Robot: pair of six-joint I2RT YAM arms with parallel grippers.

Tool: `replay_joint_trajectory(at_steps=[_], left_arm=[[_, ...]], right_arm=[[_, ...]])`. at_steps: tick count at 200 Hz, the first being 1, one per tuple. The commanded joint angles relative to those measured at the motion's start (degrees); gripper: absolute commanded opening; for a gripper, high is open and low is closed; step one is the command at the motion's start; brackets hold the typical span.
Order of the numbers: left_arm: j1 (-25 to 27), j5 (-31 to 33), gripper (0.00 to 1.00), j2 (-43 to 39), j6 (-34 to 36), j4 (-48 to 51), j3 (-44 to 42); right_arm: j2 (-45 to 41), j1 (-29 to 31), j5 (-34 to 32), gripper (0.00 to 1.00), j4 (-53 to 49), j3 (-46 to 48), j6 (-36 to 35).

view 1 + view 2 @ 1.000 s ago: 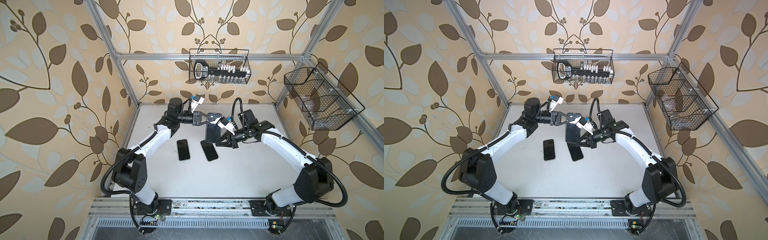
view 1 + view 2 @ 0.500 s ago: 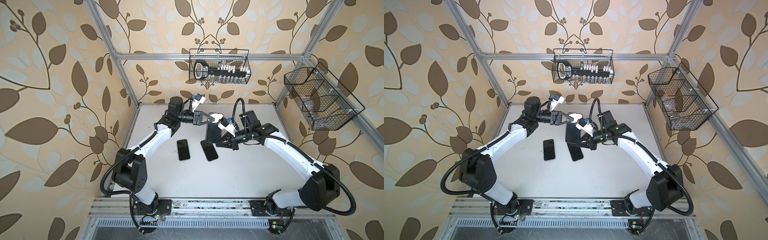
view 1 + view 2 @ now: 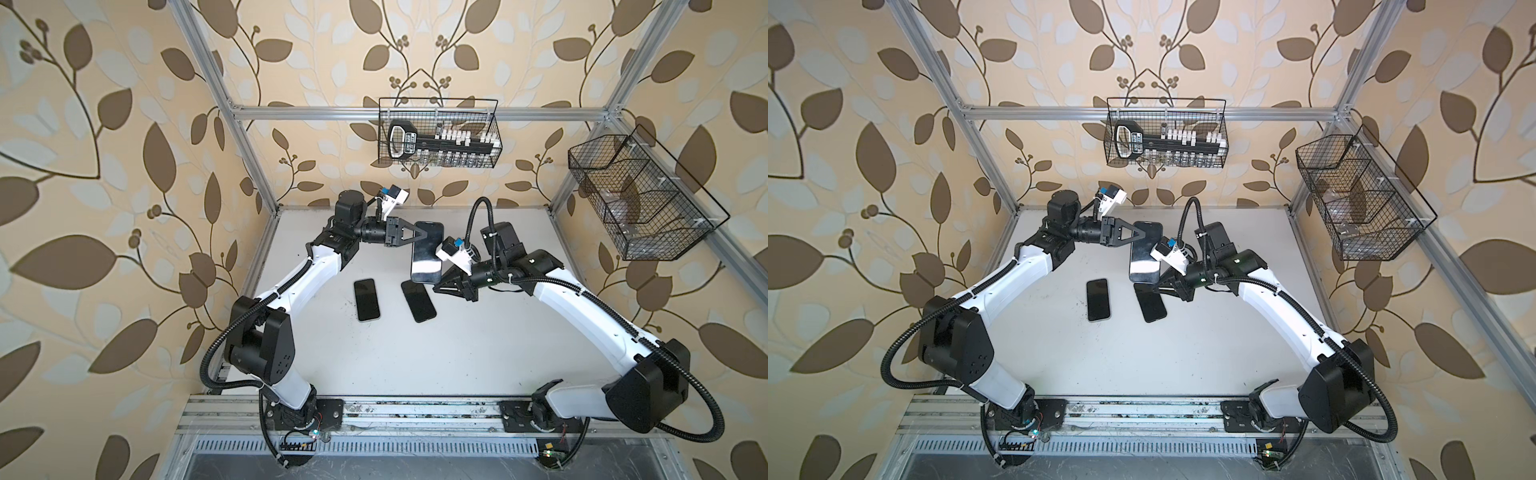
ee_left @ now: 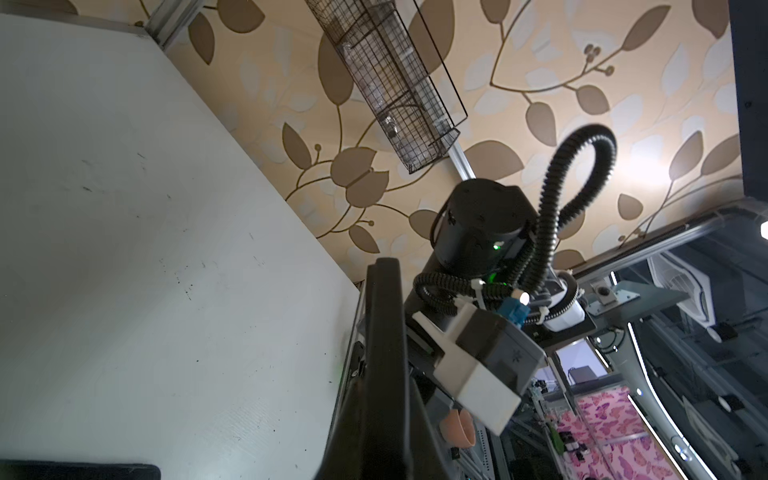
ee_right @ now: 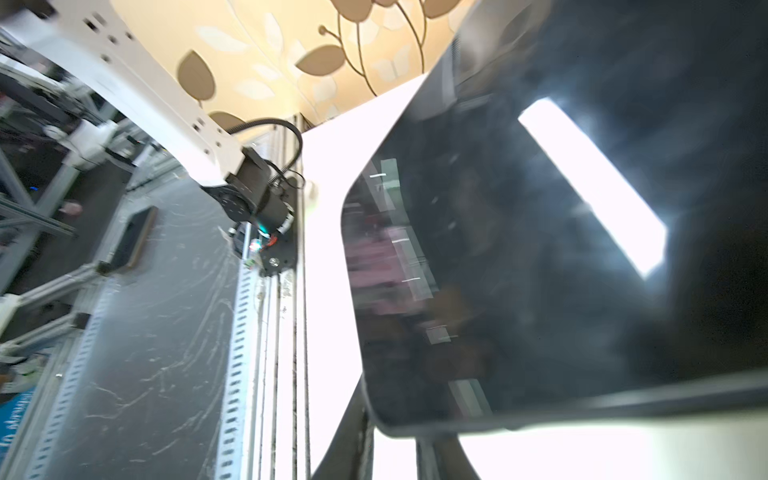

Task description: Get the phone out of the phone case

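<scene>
Above the far half of the bench (image 3: 415,357) I have the phone (image 3: 425,255) lifted off the surface, glossy face turned up toward both top views. The left claw (image 3: 419,235) is clamped on its far end. I read that grip as an anchor, so the handset cannot swing while the other arm works the shell loose.

The right claw (image 3: 436,288) sits at the phone's near corner, touching it or just beside it. Its wrist view is blurred and mostly filled with dark glass, so I cannot tell whether its jaws are apart or pinching the rim. The phone case (image 5: 582,405) shows there as a grey lip along one edge, so I judge the phone is not yet out.

A spare handset (image 3: 367,299) and a second spare (image 3: 418,300) lie flat on the bench below.
</scene>
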State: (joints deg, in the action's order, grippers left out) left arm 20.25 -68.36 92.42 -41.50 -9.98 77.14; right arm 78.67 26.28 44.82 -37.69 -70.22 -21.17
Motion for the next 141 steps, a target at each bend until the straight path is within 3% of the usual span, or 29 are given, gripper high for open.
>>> replay_joint_trajectory(at_steps=[1,35,52,81,104,141], left_arm=[[0.40,0.18,0.00,-0.31,-4.03,0.22,3.27],[0.40,0.17,0.00,-0.27,-4.00,-0.21,2.97],[0.32,0.03,0.00,-0.31,-3.73,-0.22,3.05],[0.24,-0.46,0.00,-0.21,-3.15,-0.22,3.06],[0.26,-0.68,0.00,-0.46,-2.91,-0.48,2.92],[0.24,-0.89,0.00,-1.00,-2.71,-0.66,2.68]], right_arm=[[-0.81,0.68,-3.80,0.22,0.56,1.00,-3.27],[-0.59,0.54,-3.08,0.23,0.19,0.69,-3.20],[-0.76,0.14,-0.83,0.35,-0.49,0.61,-3.26],[-0.96,-2.21,5.77,0.48,-1.63,0.56,-3.10],[-0.68,-4.48,10.77,0.50,-2.79,0.27,-3.33],[1.32,-5.36,13.44,0.47,-4.82,-0.69,-4.13]])
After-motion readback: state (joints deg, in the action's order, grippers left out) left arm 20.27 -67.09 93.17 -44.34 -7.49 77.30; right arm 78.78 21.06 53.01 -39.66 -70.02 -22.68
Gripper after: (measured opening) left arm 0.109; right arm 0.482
